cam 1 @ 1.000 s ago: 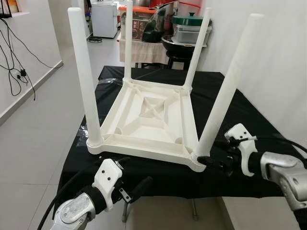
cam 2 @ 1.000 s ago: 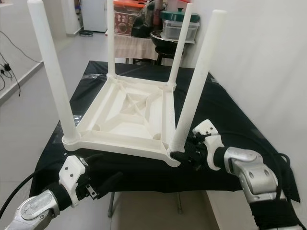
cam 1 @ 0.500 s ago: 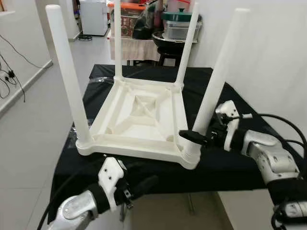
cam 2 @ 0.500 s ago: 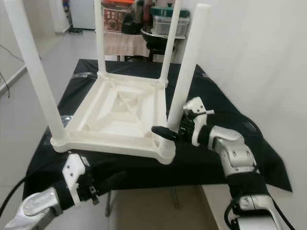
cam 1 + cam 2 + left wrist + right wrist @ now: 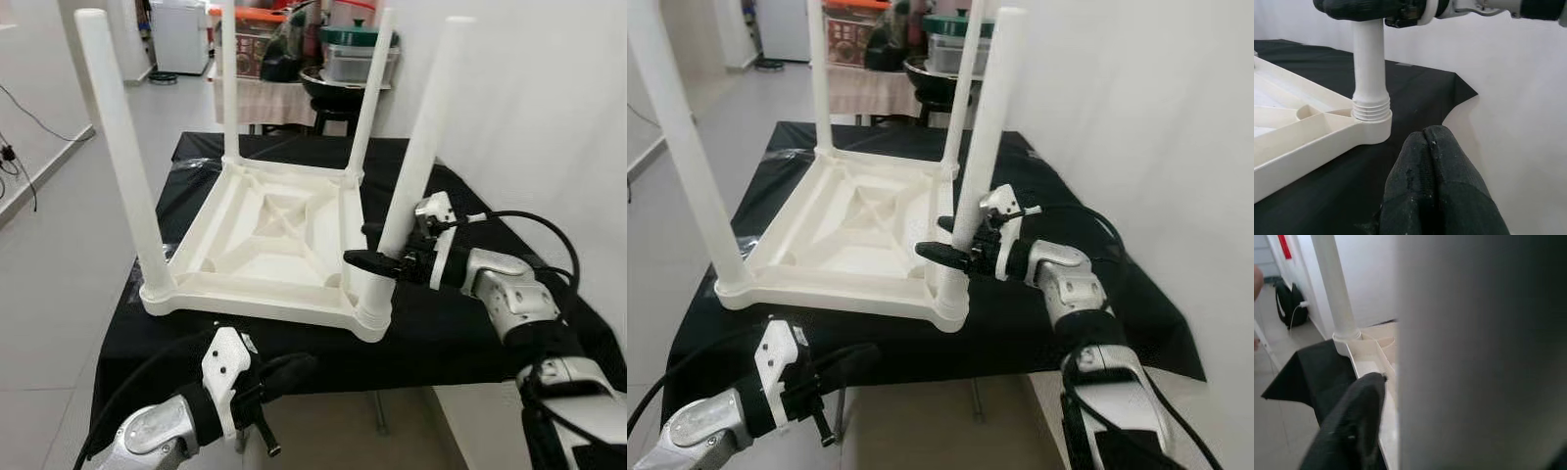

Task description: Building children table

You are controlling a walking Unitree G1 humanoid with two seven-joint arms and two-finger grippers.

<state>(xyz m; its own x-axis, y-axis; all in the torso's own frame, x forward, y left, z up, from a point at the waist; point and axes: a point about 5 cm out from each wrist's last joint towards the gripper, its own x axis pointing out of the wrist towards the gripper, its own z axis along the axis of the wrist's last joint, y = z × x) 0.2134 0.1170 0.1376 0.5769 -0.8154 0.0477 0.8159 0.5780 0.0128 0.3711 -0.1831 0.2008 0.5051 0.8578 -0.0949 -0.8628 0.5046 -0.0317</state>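
Right gripper [image 5: 377,250] — far finger behind leg [image 5: 411,166]

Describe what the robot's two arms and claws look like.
Both arms are silver metal with black joints and black cables looping along them. Each ends in a white plastic wrist housing carrying two long black fingers: the left claw low in front, the right claw with a thick cable arching over its forearm.

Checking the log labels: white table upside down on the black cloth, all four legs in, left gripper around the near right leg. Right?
Not quite: the right gripper is the one around the near right leg, as the left eye view shows. The left gripper hangs shut below the near edge of the black cloth. The rest holds: the white table lies upside down with all four legs in.
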